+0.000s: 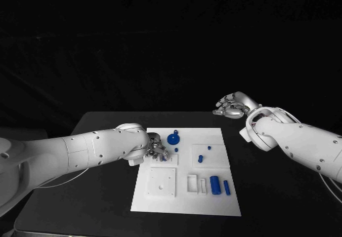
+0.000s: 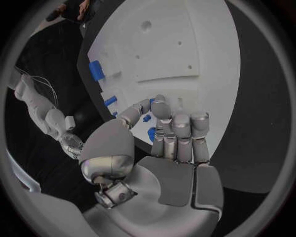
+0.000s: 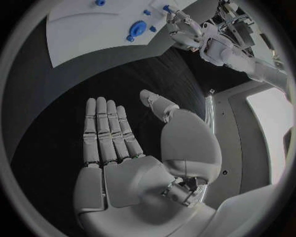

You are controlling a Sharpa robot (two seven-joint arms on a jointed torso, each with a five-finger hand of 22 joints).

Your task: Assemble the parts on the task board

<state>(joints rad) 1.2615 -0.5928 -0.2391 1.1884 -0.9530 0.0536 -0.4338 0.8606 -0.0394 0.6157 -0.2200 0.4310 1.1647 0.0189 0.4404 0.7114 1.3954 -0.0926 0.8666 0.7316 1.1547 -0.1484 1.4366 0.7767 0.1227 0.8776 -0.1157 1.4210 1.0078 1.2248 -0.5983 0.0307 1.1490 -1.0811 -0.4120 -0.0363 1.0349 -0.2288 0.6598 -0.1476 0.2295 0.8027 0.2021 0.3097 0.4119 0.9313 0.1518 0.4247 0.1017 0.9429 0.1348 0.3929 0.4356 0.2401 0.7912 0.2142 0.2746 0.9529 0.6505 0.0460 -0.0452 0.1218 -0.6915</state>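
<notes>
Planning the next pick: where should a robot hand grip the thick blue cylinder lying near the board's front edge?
Grip the thick blue cylinder across its middle, from above: it lies flat, long sides exposed between a white block and a thinner blue pin.

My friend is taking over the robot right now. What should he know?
Left hand: over the left side of the task board, fingers curled around a small blue part.
Right hand: open, holding nothing, above the black table beyond the board's far right corner.
Parts: a round blue piece near the board's far edge, a small blue peg mid-board, two blue cylinders at the near right.
Done: one part is picked up.
Left: seat that part, then the others. Whether any is already seated cannot be told.
</notes>
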